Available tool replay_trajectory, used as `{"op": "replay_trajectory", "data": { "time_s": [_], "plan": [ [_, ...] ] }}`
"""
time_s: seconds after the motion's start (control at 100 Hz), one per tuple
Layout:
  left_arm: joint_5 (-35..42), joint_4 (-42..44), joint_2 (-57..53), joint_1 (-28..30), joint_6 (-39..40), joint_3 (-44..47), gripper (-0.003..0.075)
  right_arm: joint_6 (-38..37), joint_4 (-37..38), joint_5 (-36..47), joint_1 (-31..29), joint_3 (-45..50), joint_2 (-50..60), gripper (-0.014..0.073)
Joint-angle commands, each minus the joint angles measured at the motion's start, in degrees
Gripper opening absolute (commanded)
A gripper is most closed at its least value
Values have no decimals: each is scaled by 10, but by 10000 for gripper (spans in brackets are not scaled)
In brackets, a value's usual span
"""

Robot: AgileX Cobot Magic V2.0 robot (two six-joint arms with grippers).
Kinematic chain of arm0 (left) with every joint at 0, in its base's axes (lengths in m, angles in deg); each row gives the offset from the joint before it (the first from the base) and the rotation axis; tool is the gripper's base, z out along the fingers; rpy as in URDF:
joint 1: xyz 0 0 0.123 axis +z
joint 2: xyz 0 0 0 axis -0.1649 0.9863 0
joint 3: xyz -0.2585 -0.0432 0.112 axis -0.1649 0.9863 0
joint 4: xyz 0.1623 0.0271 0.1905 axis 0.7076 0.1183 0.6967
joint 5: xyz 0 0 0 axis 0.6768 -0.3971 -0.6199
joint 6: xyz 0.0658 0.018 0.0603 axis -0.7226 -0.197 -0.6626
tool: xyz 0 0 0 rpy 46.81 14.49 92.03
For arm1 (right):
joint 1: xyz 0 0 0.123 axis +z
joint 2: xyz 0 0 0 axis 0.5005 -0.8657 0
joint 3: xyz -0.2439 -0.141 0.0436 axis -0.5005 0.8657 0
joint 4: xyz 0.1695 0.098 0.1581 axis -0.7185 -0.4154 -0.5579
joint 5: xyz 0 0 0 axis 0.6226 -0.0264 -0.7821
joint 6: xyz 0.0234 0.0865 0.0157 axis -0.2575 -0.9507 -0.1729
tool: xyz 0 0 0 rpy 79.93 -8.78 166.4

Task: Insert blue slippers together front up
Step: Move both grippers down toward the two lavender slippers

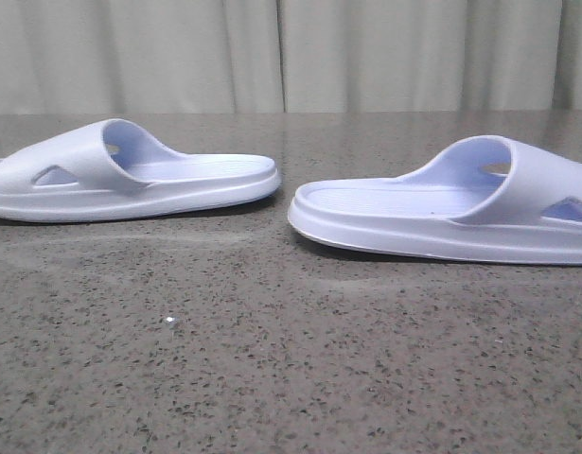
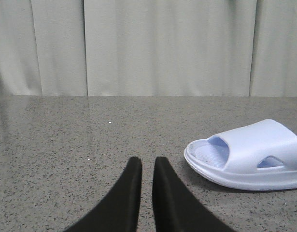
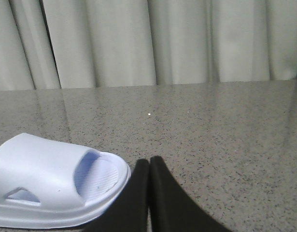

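Two blue slippers lie sole-down on the speckled grey table, heels toward each other with a small gap between. The left slipper has its strap at the far left; the right slipper has its strap at the far right. Neither gripper shows in the front view. In the left wrist view my left gripper is low over the table, beside the left slipper's toe end and apart from it, its fingers almost together with only a thin slit and nothing in it. My right gripper is shut and empty, close beside the toe end of the right slipper.
The grey stone-patterned table runs back to a pale pleated curtain. Bare table surface lies in front of both slippers and behind them.
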Motion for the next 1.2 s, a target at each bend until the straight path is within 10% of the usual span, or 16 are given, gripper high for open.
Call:
{"op": "replay_trajectory", "data": {
  "time_s": [0.0, 1.19],
  "plan": [
    [45, 1, -17, -5, 4, 5, 16, 0, 3, 43, -3, 12, 12, -107],
    [47, -4, -17, -5, 4, 5, 16, 0, 3, 56, -3, 12, 12, -107]
  ]
}}
